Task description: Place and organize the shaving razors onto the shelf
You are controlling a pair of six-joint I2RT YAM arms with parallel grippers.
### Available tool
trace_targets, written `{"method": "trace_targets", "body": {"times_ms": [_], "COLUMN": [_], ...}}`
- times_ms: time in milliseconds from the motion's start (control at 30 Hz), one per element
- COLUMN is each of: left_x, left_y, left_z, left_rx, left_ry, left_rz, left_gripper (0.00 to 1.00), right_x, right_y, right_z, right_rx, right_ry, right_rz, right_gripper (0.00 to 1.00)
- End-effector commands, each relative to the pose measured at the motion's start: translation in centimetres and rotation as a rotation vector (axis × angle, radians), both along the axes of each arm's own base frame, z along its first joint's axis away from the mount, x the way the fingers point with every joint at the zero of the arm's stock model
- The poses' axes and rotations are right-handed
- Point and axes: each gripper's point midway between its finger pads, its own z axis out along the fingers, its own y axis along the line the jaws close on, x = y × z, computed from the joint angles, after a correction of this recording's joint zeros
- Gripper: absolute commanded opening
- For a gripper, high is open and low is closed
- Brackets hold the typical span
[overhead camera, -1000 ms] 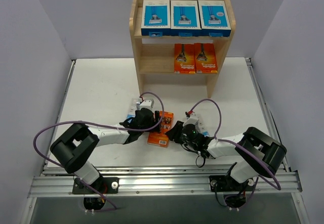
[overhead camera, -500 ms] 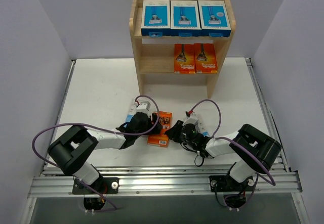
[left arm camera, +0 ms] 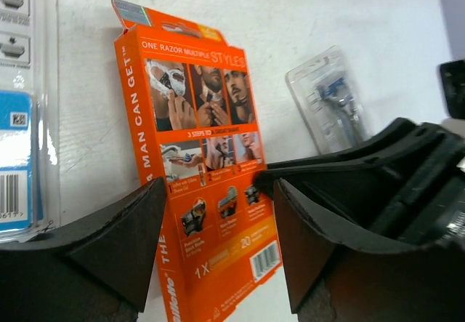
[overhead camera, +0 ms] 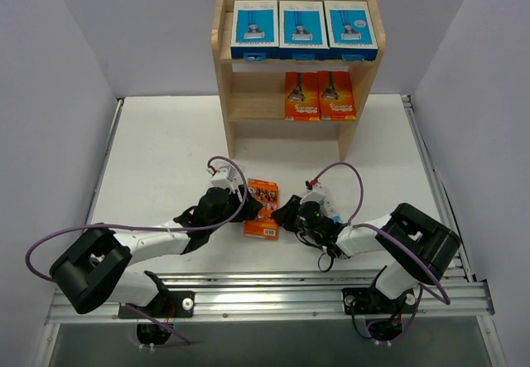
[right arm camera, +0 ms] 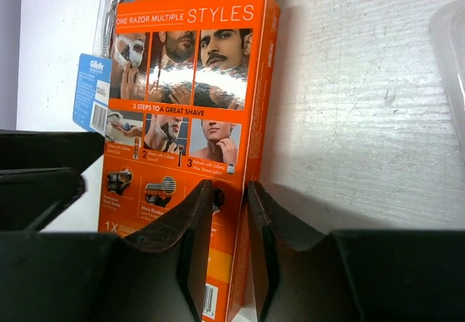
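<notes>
Down on the counter (overhead camera: 166, 152), well short of the shelf (overhead camera: 248, 102), your orange razor box (overhead camera: 262, 211) has right jaws pinched narrow on one edge, left jaws wide at the other.

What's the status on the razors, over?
Left gripper open, astride orange box. Right gripper pinching its edge. Box not yet shelved. Clear blister pack and blue-label card close beside it.

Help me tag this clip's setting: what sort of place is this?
Probably a robot lab bench mocking up a shop: a white walled-in table, a metal rail at its near edge, a wooden shelf of razor packs.
</notes>
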Motion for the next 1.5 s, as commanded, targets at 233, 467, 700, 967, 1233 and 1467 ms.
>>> {"method": "trace_targets", "body": {"times_ms": [233, 467, 700, 967, 1233, 1467], "left_x": [-3.6, -4.3, -3.2, -2.5, -2.8, -1.8], "left_y": [-6.7, -7.2, -2.6, 2.5, 4.2, 5.9], "left_z": [8.3, 7.7, 6.8, 3.8, 0.5, -1.9], "left_rx": [-0.294, -0.262, -0.063, 0.007, -0.009, -0.005], "left_ry": [-0.118, -0.131, -0.167, -0.075, 0.002, 0.075], "left_rz": [-0.229, -0.235, -0.107, 0.055, 0.095, 0.159], "left_gripper": [0.67, 0.67, 0.74, 0.77, 0.78, 0.78], "right_x": [0.0, -0.3, -0.4, -0.3, 1.1, 1.8], "right_y": [0.5, 0.3, -0.2, -0.7, -0.1, -0.7], "right_z": [-1.5, -1.3, -1.0, -0.5, 1.5, 2.2], "right_rx": [-0.066, -0.067, -0.074, -0.085, -0.104, -0.106], "right_ry": [0.043, 0.045, 0.044, 0.041, 0.012, 0.008], "right_rz": [0.031, 0.034, 0.023, 0.003, -0.01, -0.04], "right_gripper": [0.23, 0.34, 0.43, 0.41, 0.59, 0.62]}}
